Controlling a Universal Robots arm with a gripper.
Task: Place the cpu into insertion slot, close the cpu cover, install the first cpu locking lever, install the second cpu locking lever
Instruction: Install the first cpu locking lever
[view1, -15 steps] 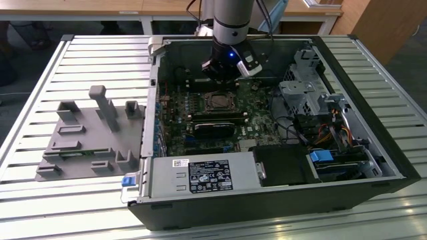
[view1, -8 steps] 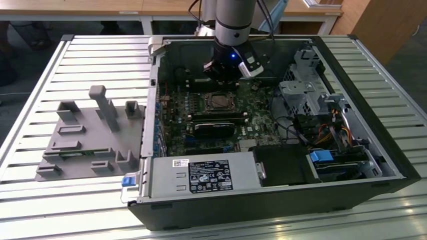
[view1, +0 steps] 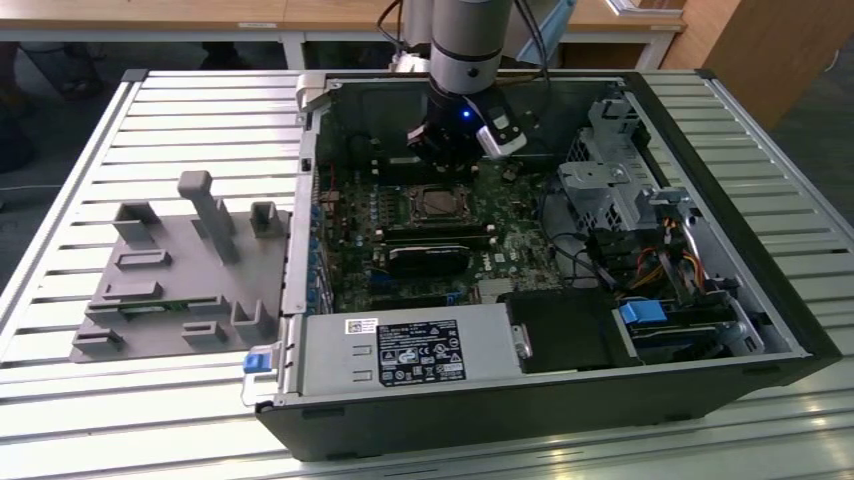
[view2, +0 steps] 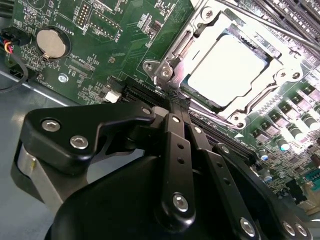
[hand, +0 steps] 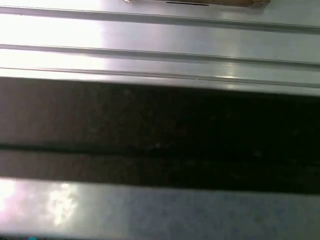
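Note:
The cpu, a pale silver square, lies in the insertion slot on the green board. The cpu cover, a silvery frame with a window, lies flat over the cpu's edges. A thin metal lever runs along one side of the cover. My gripper is black, with its fingers drawn together and nothing between them. Its tip sits at the corner of the socket frame by a screw. In the exterior view the gripper hangs inside the open case just behind the socket.
A grey moulded fixture lies on the slatted table at the exterior view's left. Inside the case are black memory sticks, a labelled power supply and a drive cage. A coin battery sits near the gripper.

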